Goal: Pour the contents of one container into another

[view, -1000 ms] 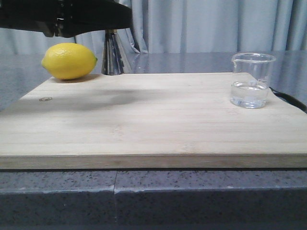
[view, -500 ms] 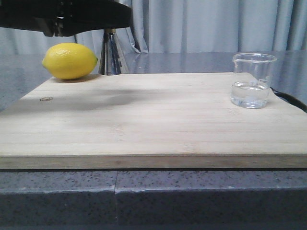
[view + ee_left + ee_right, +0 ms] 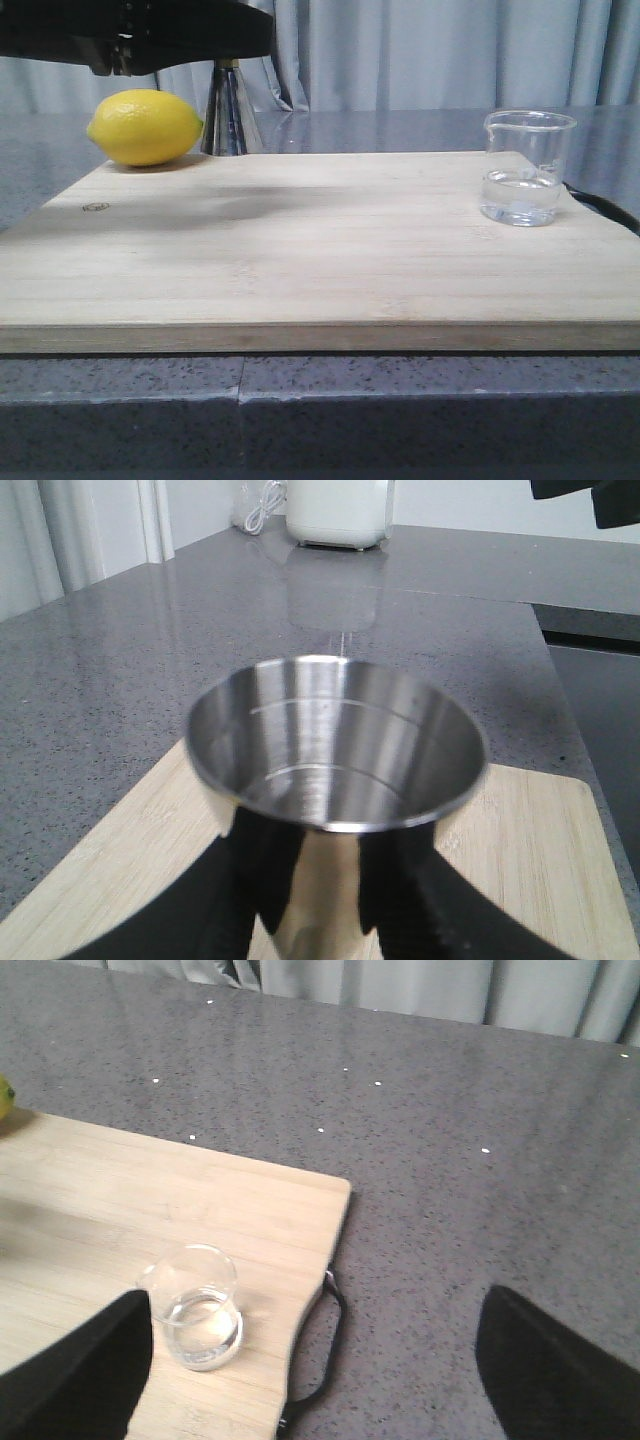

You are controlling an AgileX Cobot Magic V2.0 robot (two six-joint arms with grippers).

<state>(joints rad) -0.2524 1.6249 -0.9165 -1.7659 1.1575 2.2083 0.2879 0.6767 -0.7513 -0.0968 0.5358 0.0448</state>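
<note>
The shiny steel jigger (image 3: 335,740) stands upright between the black fingers of my left gripper (image 3: 335,880), which is shut on its waist; its open cup looks empty. In the front view only the jigger's lower cone (image 3: 225,118) shows, below my dark left arm (image 3: 150,35), at the far left corner of the wooden board (image 3: 320,250). The clear glass beaker (image 3: 528,168), holding a little water, sits on the board's right side. My right gripper (image 3: 315,1360) hangs open well above the beaker (image 3: 195,1305), which lies close to one finger (image 3: 80,1370).
A yellow lemon (image 3: 145,127) lies on the board just left of the jigger. A black strap (image 3: 320,1360) loops off the board's right edge onto the grey counter (image 3: 450,1160). A white appliance (image 3: 338,510) stands at the counter's far end.
The jigger in my left gripper has shifted slightly to the left, toward the lemon. The beaker and lemon have not moved.
</note>
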